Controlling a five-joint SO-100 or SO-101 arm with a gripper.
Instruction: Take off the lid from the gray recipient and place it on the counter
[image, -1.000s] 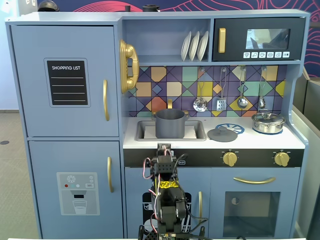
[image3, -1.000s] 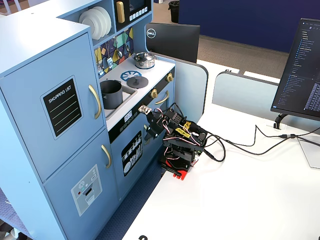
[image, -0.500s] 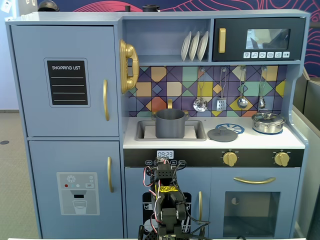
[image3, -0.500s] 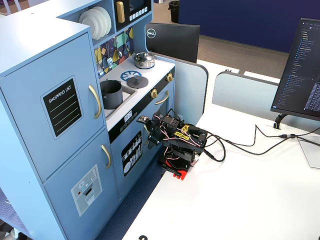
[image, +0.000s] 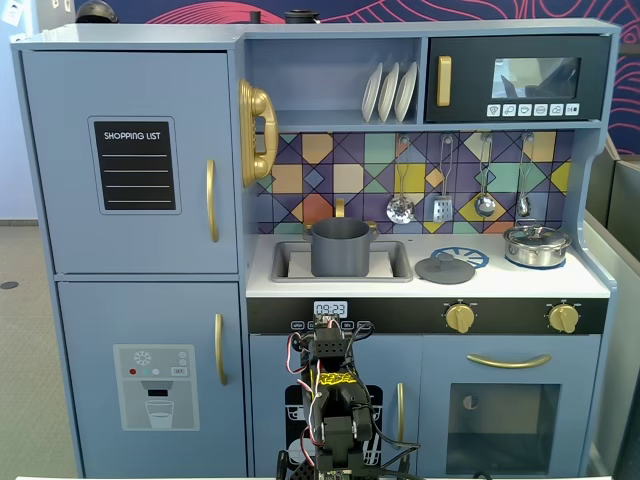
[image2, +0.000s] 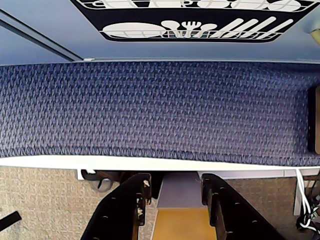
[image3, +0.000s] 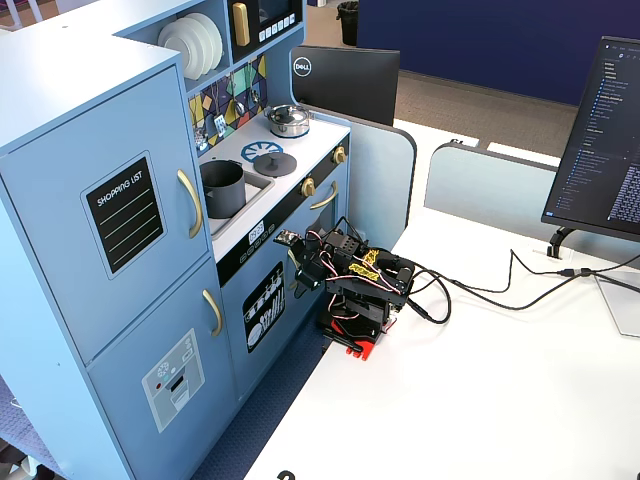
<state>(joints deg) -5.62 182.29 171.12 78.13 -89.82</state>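
Observation:
The gray recipient (image: 340, 247) stands uncovered in the sink recess of the counter (image: 520, 282); it also shows in another fixed view (image3: 223, 188). The lid (image: 445, 268) lies flat on the counter to its right, partly over the blue burner ring (image: 470, 256), and shows in the other fixed view too (image3: 268, 163). My arm (image: 335, 400) is folded low in front of the toy kitchen, well below the counter. In the wrist view my gripper (image2: 175, 182) is open and empty, pointing down past the table edge at the carpet.
A shiny silver pot (image: 536, 245) with its own lid stands at the counter's right end. Utensils (image: 440, 190) hang on the back wall above. A monitor (image3: 600, 130) and cables (image3: 500, 285) are on the white table (image3: 480, 400) behind the arm.

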